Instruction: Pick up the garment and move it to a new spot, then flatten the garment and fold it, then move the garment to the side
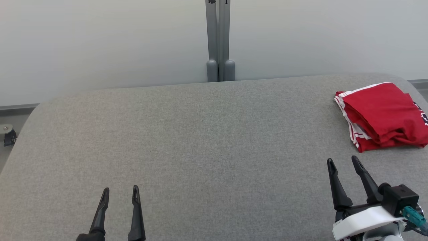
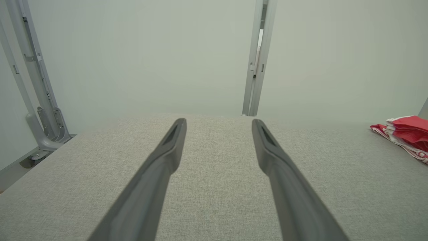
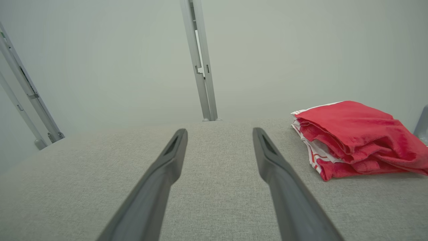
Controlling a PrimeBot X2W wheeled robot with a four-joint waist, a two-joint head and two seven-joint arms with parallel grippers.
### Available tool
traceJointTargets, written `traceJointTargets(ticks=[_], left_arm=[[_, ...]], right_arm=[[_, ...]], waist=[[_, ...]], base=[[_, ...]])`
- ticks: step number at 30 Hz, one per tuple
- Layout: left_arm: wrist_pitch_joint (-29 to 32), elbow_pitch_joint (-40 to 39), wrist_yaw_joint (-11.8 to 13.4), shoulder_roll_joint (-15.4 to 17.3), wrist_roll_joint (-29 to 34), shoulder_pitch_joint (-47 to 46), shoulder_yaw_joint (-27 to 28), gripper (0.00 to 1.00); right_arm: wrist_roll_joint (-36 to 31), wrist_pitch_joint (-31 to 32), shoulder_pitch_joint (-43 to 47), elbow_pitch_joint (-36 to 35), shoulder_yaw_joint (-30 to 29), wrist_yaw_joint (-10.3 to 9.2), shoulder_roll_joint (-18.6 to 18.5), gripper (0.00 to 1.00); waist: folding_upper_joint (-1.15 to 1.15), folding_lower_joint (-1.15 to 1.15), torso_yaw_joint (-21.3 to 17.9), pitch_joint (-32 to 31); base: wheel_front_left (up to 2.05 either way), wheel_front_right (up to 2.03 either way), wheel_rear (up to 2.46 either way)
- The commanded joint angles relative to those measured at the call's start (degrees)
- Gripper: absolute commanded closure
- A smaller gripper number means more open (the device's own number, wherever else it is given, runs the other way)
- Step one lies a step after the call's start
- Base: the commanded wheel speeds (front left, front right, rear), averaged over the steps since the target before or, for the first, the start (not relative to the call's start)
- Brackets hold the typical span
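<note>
The garment point(image 1: 381, 115) is laid on the tabletop point(image 1: 200, 134), at its far right corner. The right gripper point(image 1: 342, 159) is held at the near right, just before the garment and apart from it. The left gripper point(image 1: 121, 189) is held at the near left, well apart from both. Two upright posts point(image 1: 219, 40) are set behind the tabletop's far edge, at its middle.

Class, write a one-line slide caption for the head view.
Folded red garment lies at the grey table's far right; left gripper and right gripper hang open and empty.

Grey fabric table point(image 1: 187, 140), pale wall point(image 1: 100, 40), grey post point(image 1: 219, 40)
</note>
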Motion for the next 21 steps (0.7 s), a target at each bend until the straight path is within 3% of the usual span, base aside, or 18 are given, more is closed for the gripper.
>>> traceJointTargets(ticks=[1,21], left_arm=[[0.0,-0.18,-0.38,0.1,0.03,0.97,0.5,0.0],[0.0,1.31,-2.38,0.09,-0.34,3.52,1.08,0.0]], right_arm=[[-0.04,-0.2,1.02,-0.67,0.32,-0.06,0.16,0.0],[-0.52,-0.2,5.08,-1.58,3.25,-0.06,-0.07,0.0]], waist=[[0.0,0.0,-0.42,-1.1],[0.0,0.0,-1.0,-2.95]], base=[[0.0,0.0,0.0],[0.0,0.0,0.0]])
